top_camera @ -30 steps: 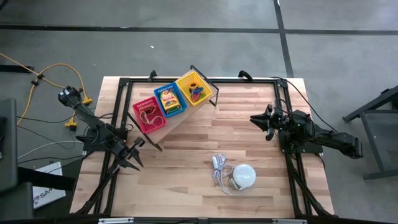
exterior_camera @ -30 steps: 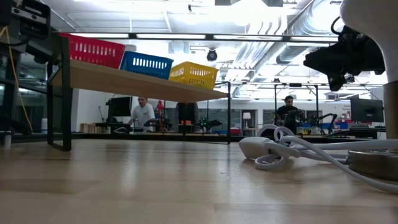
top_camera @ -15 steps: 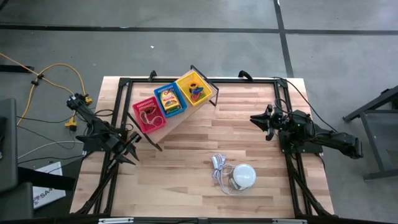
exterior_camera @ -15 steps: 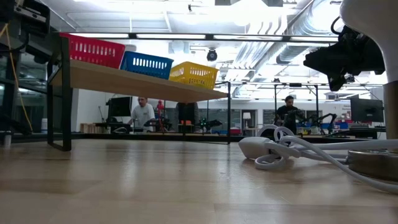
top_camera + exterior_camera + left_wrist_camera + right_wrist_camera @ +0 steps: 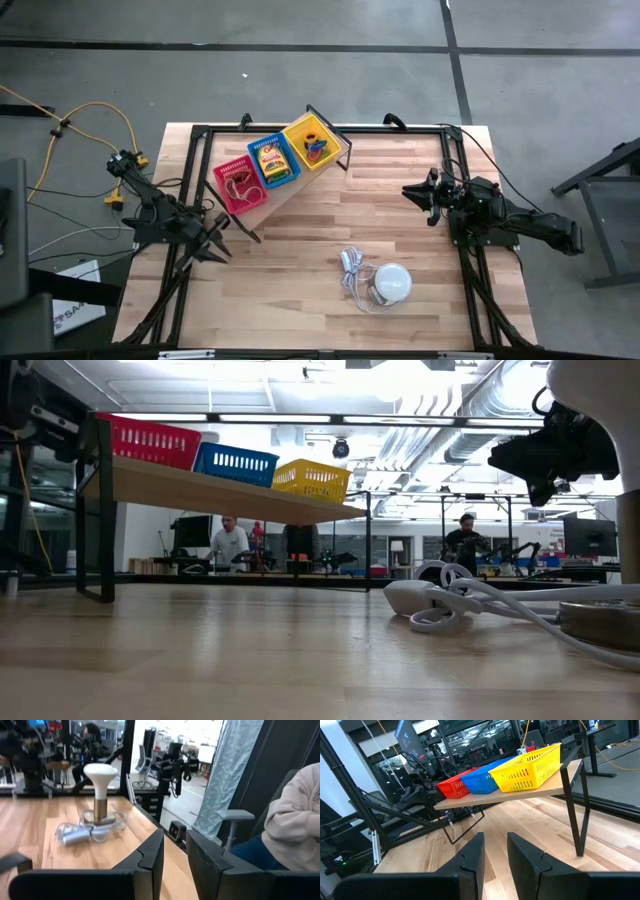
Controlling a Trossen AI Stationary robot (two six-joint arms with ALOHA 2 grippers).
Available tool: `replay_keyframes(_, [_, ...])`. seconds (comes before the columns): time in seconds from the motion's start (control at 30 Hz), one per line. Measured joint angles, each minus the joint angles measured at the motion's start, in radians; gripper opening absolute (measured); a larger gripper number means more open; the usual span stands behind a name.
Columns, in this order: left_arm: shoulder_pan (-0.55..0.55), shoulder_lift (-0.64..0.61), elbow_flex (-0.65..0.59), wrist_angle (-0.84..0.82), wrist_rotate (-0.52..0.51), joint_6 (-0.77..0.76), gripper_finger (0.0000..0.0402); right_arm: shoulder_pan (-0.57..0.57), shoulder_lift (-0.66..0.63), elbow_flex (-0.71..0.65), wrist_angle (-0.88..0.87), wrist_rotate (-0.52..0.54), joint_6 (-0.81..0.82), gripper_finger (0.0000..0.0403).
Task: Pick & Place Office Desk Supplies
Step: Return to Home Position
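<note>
On shelf (image 5: 220, 490), crayon pack (image 5: 273, 160) lies lengthwise in blue bin (image 5: 236, 464), long axis skewed vs table (image 5: 300, 285) edges; L gripper (image 5: 221, 240), R gripper (image 5: 415, 196) slightly spread, empty

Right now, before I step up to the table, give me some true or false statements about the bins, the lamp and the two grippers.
1. The red bin, blue bin and yellow bin stand side by side on the shelf. True.
2. The right gripper grips the yellow bin. False: it is open and empty at the table's right side, apart from the shelf.
3. The white lamp with its cord stands on the table, not on the shelf. True.
4. The blue bin is empty. False: a yellow-green printed packet lies in it.
5. The left gripper hangs over the lamp. False: it is at the table's left edge, open and empty.
</note>
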Motion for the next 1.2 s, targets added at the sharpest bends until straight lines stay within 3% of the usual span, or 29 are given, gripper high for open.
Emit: replay_keyframes(1.2, [0.000, 0.000, 0.000, -0.020, 0.002, -0.021, 0.0079, 0.000, 0.000, 0.000, 0.000, -0.001, 0.000, 0.0070])
